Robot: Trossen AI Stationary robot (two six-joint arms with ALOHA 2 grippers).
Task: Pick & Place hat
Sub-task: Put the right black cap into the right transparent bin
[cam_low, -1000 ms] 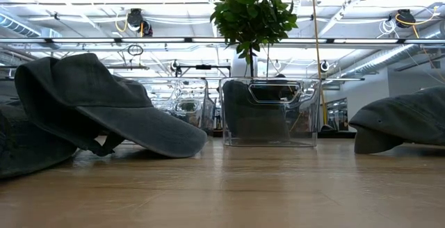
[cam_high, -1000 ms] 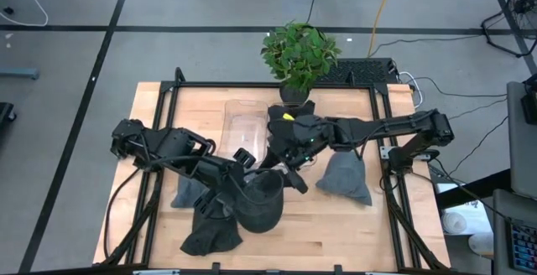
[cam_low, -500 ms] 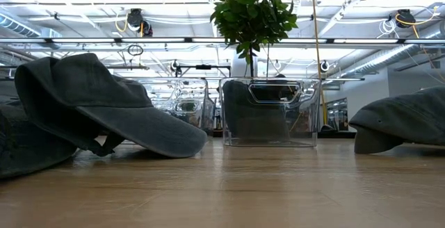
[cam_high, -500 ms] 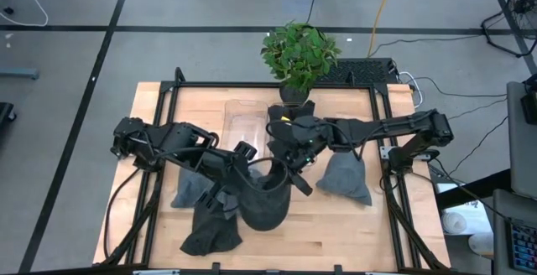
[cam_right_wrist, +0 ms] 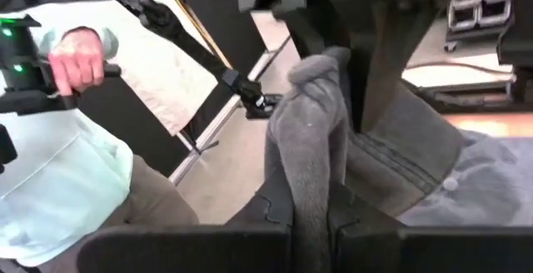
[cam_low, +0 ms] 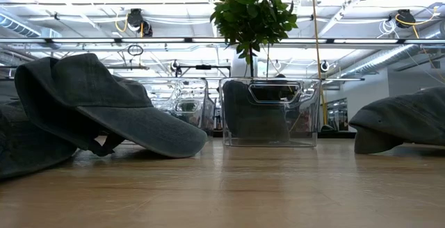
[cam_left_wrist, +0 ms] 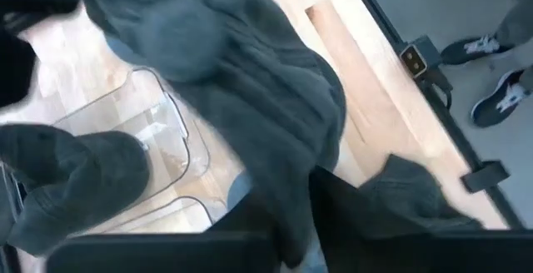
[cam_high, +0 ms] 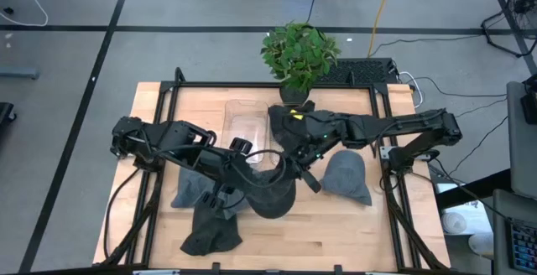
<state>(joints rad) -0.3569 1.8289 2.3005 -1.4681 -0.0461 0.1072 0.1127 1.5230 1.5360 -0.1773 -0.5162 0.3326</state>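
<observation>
High view. The held hat (cam_high: 270, 193), a dark grey cloth cap, hung between both arms near the table's middle, clear of the wood. The left gripper (cam_high: 237, 171) was starting to open at its left edge; the right gripper (cam_high: 298, 163) pinched its right edge. The hat's long axis ran across from one gripper to the other. The clear bin (cam_high: 248, 127), a rigid see-through plastic box, lay just behind the hat toward the potted plant (cam_high: 299, 54); the coming move turned on that direction, and both grippers stood about equally near it. Other soft, crumpled hats lay on the wooden table (cam_high: 352, 231): two at the left, one at the right (cam_high: 346, 177).

Low view. Neither gripper showed. A limp cap with a stiff flat brim (cam_low: 104, 110) rested at the left, another at the right (cam_low: 402, 120). The clear bin (cam_low: 270, 111) stood upright at the centre with dark cloth inside, the plant behind it.

Left wrist view. The left fingers were starting to open on the hat's (cam_left_wrist: 250, 115) ribbed grey fabric; the bin's rounded glossy corner (cam_left_wrist: 166, 131) lay below it.

Right wrist view. The right fingers were closed on a thick fold of the hat (cam_right_wrist: 312, 156). A person's hand (cam_right_wrist: 79, 57) gripped a control handle beyond the table.
</observation>
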